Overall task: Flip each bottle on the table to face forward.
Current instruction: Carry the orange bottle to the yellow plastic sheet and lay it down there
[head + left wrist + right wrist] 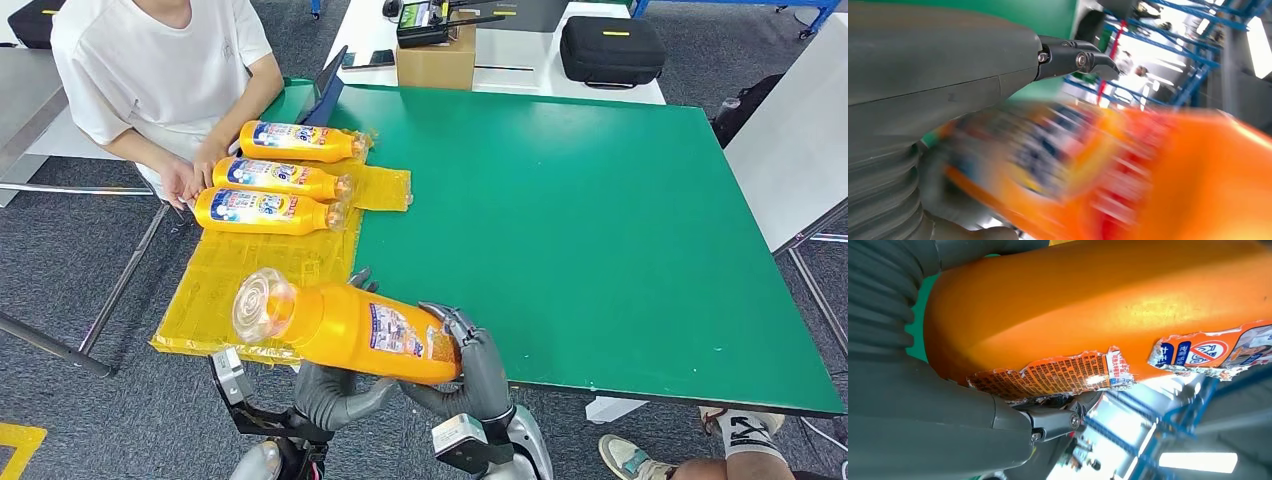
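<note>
— Bottle (345, 325) status?
— Off the table (600, 230), held w/ both: left hand (340, 385) under it, right hand (470, 355) gripping its base. Three other bottles (270, 211) lie beyond, on yellow mat (250, 270).

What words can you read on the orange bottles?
None can be quoted.
Held bottle: torn label with a red prohibition sign and tiny print, too small to read.
Three bottles by the person: blue and white labels, too small to read.

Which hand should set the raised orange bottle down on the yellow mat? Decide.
Left, probably: the left hand supports the orange plastic bottle nearest the yellow mat; the right hand grips its base over the green table.
</note>
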